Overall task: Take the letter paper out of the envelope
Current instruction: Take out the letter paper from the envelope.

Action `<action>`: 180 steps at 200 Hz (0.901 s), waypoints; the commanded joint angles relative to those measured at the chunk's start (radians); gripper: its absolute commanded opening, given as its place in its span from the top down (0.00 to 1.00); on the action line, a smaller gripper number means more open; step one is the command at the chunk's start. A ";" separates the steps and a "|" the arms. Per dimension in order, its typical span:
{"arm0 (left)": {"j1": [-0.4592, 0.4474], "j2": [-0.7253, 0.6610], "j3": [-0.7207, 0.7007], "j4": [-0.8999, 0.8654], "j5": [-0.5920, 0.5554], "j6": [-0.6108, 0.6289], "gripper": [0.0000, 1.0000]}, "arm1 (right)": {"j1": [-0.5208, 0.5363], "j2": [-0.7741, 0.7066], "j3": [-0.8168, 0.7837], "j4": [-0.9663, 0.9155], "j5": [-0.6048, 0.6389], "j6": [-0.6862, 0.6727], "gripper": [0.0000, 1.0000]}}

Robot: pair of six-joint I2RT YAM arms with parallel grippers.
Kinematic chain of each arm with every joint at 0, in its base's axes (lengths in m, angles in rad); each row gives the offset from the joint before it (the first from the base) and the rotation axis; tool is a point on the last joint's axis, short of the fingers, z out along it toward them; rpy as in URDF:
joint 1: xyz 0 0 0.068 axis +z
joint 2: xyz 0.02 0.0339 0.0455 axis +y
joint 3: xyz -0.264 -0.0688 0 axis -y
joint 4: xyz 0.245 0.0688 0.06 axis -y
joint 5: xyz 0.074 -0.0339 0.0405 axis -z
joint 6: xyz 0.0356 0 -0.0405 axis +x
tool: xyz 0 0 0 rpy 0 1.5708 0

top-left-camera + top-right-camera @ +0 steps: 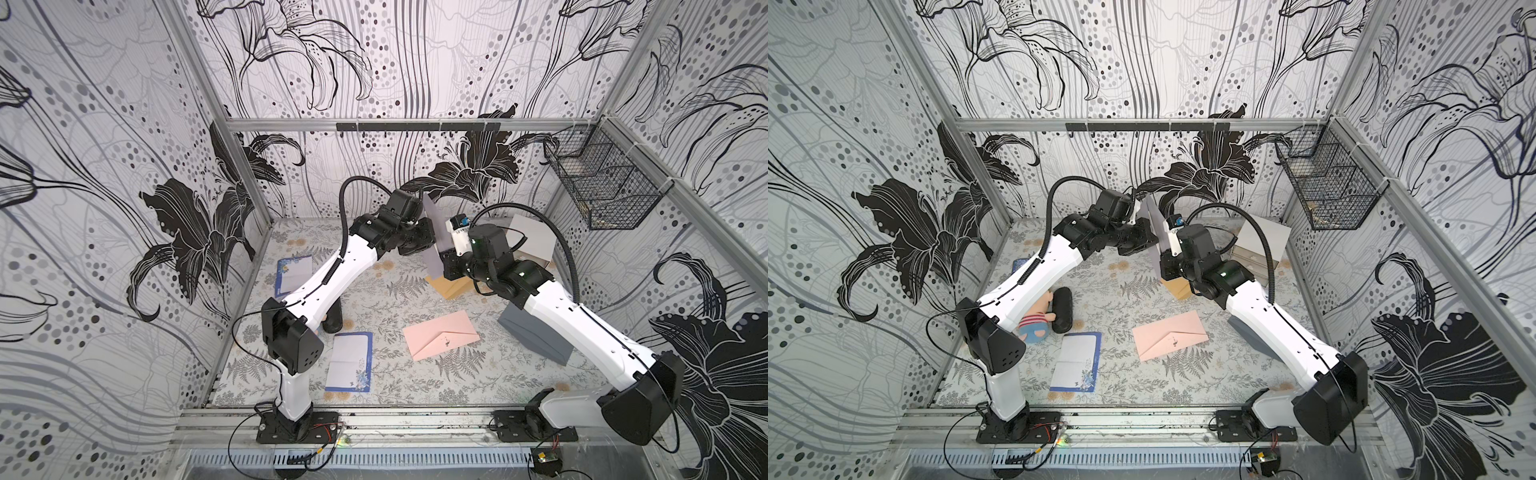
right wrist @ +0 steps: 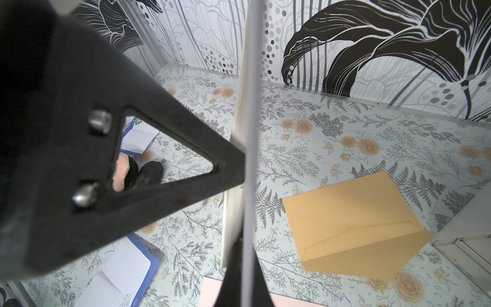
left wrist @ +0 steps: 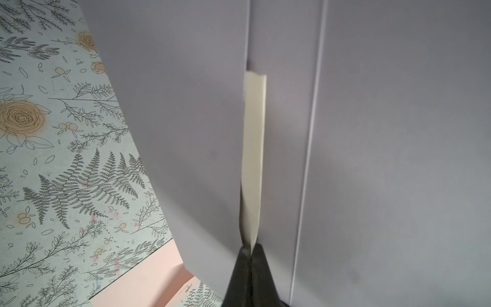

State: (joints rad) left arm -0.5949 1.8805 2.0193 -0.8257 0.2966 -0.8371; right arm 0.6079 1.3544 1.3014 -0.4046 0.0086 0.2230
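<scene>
Near centre, pink envelope (image 1: 440, 336) flat on counter (image 1: 374, 299), tan envelope (image 2: 353, 226) behind it. Ignore both. Far centre: grey envelope (image 1: 434, 232) upright in the air. Right fingers (image 2: 228, 281) clamped on its edge, left fingers (image 3: 236, 279) pinched on the cream letter paper (image 3: 253, 159). Only a strip is out, the rest is inside. Suggest pulling left, straight along the envelope plane, slowly. The pinch looks shallow and may slip.

floral table (image 1: 386, 295), pink envelope (image 1: 442, 334), tan envelope (image 1: 448, 287)
</scene>
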 commanded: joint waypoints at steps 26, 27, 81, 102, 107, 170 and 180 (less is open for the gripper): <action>-0.002 0.020 0.053 -0.006 -0.022 0.016 1.00 | 0.010 -0.008 0.019 -0.019 -0.006 0.017 1.00; -0.002 0.021 0.054 -0.006 -0.022 0.016 1.00 | 0.010 -0.008 0.018 -0.020 -0.006 0.017 1.00; -0.002 0.025 0.103 -0.015 -0.002 -0.046 1.00 | -0.005 0.024 0.001 -0.045 -0.026 0.017 1.00; 0.001 0.019 0.105 0.027 0.028 -0.063 1.00 | -0.036 0.038 0.002 -0.048 -0.069 0.050 1.00; 0.003 0.014 0.100 0.046 0.036 -0.069 1.00 | -0.049 0.044 0.005 -0.052 -0.084 0.062 1.00; 0.101 -0.091 -0.059 0.383 0.179 -0.191 1.00 | -0.189 0.121 0.015 -0.023 -0.254 0.300 1.00; 0.128 -0.120 -0.116 0.441 0.192 -0.210 1.00 | -0.194 0.141 0.016 -0.001 -0.254 0.364 1.00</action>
State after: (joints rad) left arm -0.5289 1.8400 1.9957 -0.6006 0.4221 -0.9794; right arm 0.4252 1.4677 1.3014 -0.4526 -0.1814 0.4252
